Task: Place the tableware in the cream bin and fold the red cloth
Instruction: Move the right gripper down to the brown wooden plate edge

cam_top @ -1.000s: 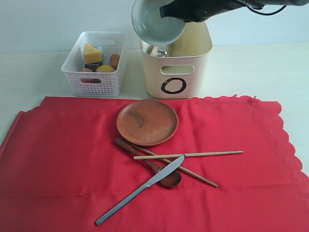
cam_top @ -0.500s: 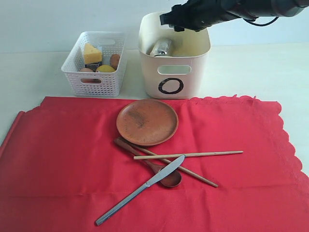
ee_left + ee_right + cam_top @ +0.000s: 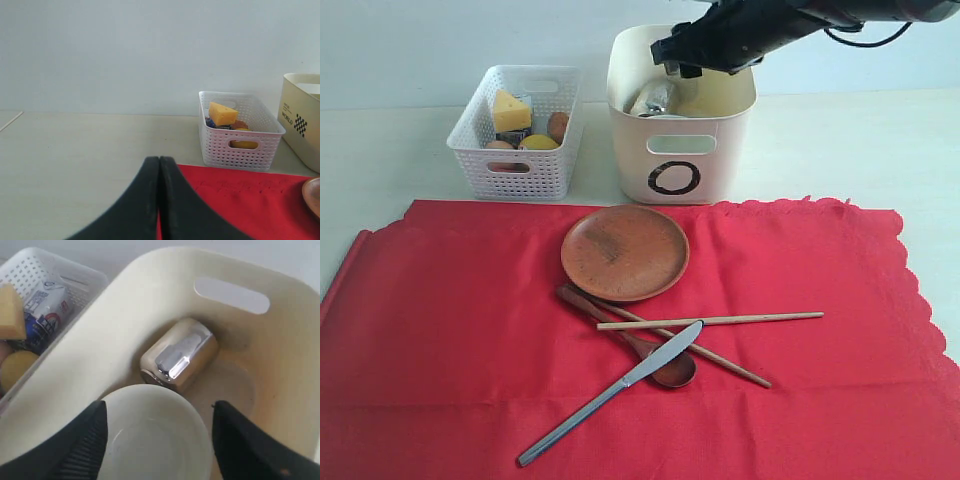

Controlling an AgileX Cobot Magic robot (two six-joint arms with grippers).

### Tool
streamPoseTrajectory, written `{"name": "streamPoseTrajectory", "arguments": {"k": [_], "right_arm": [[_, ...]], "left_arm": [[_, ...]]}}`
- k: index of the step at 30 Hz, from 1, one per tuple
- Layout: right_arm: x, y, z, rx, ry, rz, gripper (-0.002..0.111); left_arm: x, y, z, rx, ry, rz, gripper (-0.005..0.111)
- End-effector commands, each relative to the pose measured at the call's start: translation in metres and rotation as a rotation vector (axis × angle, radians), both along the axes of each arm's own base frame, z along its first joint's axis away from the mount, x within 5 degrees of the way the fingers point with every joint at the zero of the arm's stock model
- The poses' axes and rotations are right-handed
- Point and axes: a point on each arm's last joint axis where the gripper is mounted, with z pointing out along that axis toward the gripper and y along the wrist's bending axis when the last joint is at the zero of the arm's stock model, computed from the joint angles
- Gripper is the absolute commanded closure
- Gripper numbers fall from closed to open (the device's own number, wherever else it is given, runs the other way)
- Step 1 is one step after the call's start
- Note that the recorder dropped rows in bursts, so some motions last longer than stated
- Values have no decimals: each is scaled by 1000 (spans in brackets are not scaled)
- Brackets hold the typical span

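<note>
The right gripper (image 3: pixel 160 410) hangs inside the mouth of the cream bin (image 3: pixel 682 150) with its jaws spread wide and nothing clamped between them. Straight below it, framed by the two fingers, the pale bowl (image 3: pixel 155 440) sits upright on the bin's floor. Whether the fingers touch its rim cannot be told. Just beside the bowl, the steel cup (image 3: pixel 180 356) lies on its side against the bin's wall.

The left gripper (image 3: pixel 159 200) has its fingers pressed together, holding nothing, above the bare table to the left of the red cloth (image 3: pixel 450 330).

The white lattice basket (image 3: pixel 515 160) stands next to the bin and holds a cheese wedge (image 3: pixel 510 110), a lemon (image 3: pixel 538 143), an egg (image 3: pixel 558 125) and a small packet (image 3: pixel 47 305).

On the cloth, spread flat in front of both containers, rests the brown plate (image 3: pixel 625 252). Nearer the camera, the wooden spoon (image 3: pixel 665 370), the chopsticks (image 3: pixel 710 321) and the knife (image 3: pixel 610 392) lie crossed over one another.
</note>
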Motion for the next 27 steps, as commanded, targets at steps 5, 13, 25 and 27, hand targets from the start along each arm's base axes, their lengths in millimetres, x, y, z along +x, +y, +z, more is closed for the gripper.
{"name": "streamPoseTrajectory", "arguments": {"k": [5, 13, 25, 27], "right_arm": [[-22, -3, 51, -15, -19, 54, 49], [-41, -4, 69, -26, 49, 108, 49], [-70, -2, 67, -75, 289, 257, 49], [-74, -2, 65, -82, 334, 281, 49]], "left_arm": [[0, 0, 1, -4, -10, 2, 105], [0, 0, 1, -2, -10, 1, 105], [0, 0, 1, -4, -10, 2, 105], [0, 0, 1, -2, -10, 2, 105]]}}
